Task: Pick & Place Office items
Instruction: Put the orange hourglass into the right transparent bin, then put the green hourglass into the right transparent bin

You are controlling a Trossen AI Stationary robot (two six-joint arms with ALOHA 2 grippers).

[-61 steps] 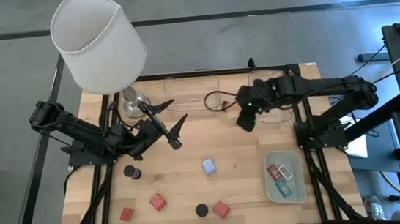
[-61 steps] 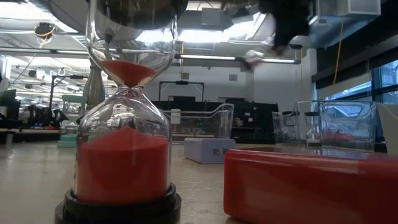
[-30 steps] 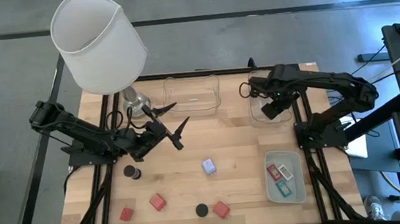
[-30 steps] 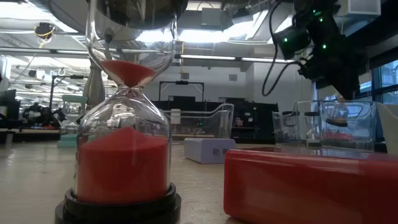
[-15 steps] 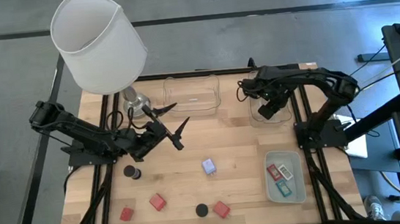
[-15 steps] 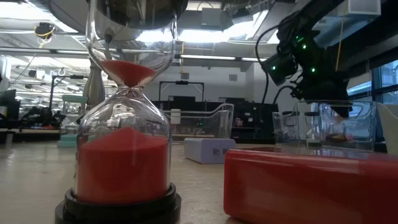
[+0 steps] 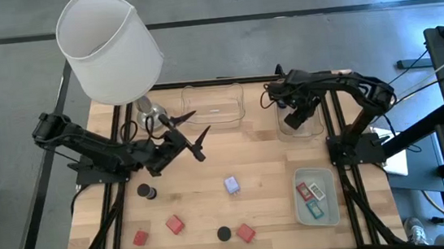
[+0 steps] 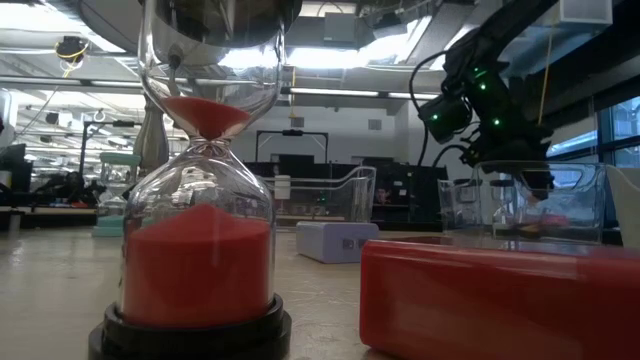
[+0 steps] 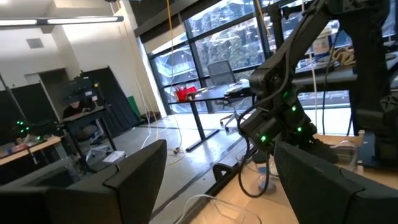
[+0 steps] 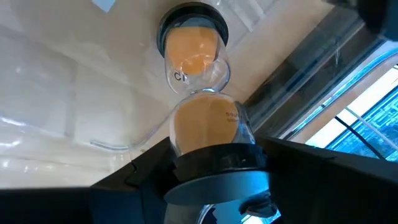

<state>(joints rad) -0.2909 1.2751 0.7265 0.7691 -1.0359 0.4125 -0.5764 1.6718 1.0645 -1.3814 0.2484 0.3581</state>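
My right gripper (image 7: 293, 120) is down inside the clear tray (image 7: 320, 129) at the table's far right, shut on a small hourglass (image 10: 199, 118) with orange sand. My left gripper (image 7: 192, 137) hangs open over the wood beside the lamp base, touching nothing. Near the front edge stand two black-capped hourglasses (image 7: 145, 191) (image 7: 224, 233), three red blocks (image 7: 140, 237) (image 7: 174, 224) (image 7: 245, 233) and a lavender cube (image 7: 232, 184). Flat teal, red and white rectangles lie in the pale-green tray (image 7: 303, 215). In the low view a red-sand hourglass (image 8: 200, 230) and a red block (image 8: 500, 300) fill the foreground. My right gripper pinches the hourglass between its two fingers by the black end cap (image 10: 217, 163) nearest the wrist. It comes from above, pointing down into the clear tray. The hourglass hangs along the fingers' line, its other cap (image 10: 193, 22) down by the tray floor; whether that cap touches I cannot tell.
The big white-shaded lamp (image 7: 108, 45) stands at the far left, its base (image 7: 148, 115) close to my left gripper. A second clear tray (image 7: 214, 107) sits at the far middle. Open wood lies between the trays and the front row of pieces.
My right gripper has carried the hourglass toward the table's right edge, from beside the middle tray to over the right clear tray. It has then come down until its fingers are inside the tray walls. My left arm has hardly moved.
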